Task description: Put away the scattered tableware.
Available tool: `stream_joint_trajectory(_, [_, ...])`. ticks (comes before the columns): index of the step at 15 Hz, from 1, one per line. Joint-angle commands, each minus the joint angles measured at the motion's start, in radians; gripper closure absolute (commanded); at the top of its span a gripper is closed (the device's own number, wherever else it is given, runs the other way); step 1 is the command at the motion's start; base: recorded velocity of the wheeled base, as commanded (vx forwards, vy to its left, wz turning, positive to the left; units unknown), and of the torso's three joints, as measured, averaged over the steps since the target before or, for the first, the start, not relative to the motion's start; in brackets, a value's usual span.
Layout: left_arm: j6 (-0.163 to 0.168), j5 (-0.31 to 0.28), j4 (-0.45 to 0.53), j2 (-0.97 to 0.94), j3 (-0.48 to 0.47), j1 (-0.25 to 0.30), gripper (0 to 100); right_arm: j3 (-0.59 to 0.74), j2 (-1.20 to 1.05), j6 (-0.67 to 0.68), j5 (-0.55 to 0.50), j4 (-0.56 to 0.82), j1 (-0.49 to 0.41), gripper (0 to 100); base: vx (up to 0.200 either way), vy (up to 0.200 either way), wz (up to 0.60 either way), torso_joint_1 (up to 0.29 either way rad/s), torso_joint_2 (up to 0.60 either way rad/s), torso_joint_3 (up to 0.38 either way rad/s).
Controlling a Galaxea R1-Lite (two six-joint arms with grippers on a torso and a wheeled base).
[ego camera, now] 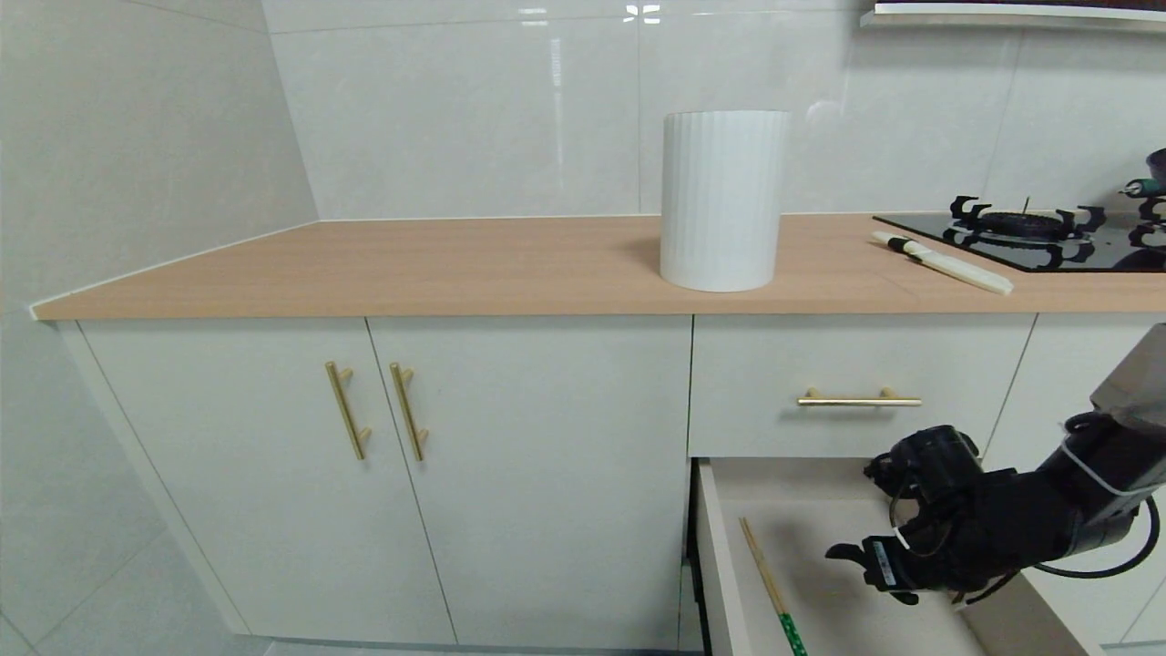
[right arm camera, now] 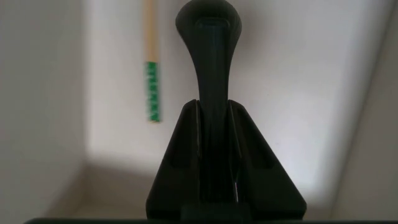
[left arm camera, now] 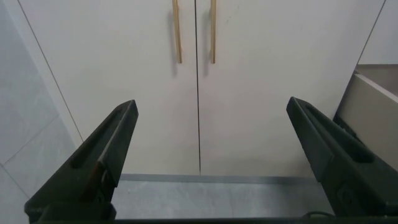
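A pair of wooden chopsticks with green ends (ego camera: 771, 590) lies along the left side of the open lower drawer (ego camera: 713, 538). My right gripper (ego camera: 852, 558) hovers over the drawer's middle, to the right of the chopsticks, shut and holding a black object. In the right wrist view its closed fingers (right arm camera: 205, 74) stand beside the chopsticks (right arm camera: 151, 68) on the drawer floor. A white knife-like utensil with a dark band (ego camera: 943, 262) rests on the wooden counter (ego camera: 410, 264) near the stove. My left gripper (left arm camera: 208, 162) is open, low in front of the double cabinet doors (left arm camera: 199, 81).
A tall white ribbed container (ego camera: 722, 200) stands on the counter above the drawers. A black gas stove (ego camera: 1029, 237) sits at the far right. The upper drawer with its gold handle (ego camera: 859, 399) is closed. The cabinet doors carry gold handles (ego camera: 375, 421).
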Motion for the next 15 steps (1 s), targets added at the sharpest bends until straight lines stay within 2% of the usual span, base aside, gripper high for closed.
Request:
stream_joint_trajectory(1, [0.000,0.000,0.000,0.000,0.000,0.000,0,-0.021,0.100,0.009,-0.022,-0.019,0.015,100,0.000,0.000,0.00,0.000,0.00,0.000])
stream_joint_trajectory(5, [0.000,0.002,0.000,0.000,0.000,0.000,0,-0.024,0.160,0.052,-0.122,-0.074,0.055,100,0.000,0.000,0.00,0.000,0.00,0.000])
stream_joint_trajectory(8, [0.000,0.000,0.000,0.000,0.000,0.000,0,-0.034,0.164,0.060,-0.132,-0.074,0.057,100,0.000,0.000,0.00,0.000,0.00,0.000])
stream_joint_trajectory(12, [0.000,0.000,0.000,0.000,0.000,0.000,0,-0.038,0.197,0.060,-0.218,-0.075,0.075,100,0.000,0.000,0.00,0.000,0.00,0.000])
stream_joint_trajectory(15, [0.000,0.002,0.000,0.000,0.000,0.000,0,-0.041,0.201,0.061,-0.234,-0.075,0.081,100,0.000,0.000,0.00,0.000,0.00,0.000])
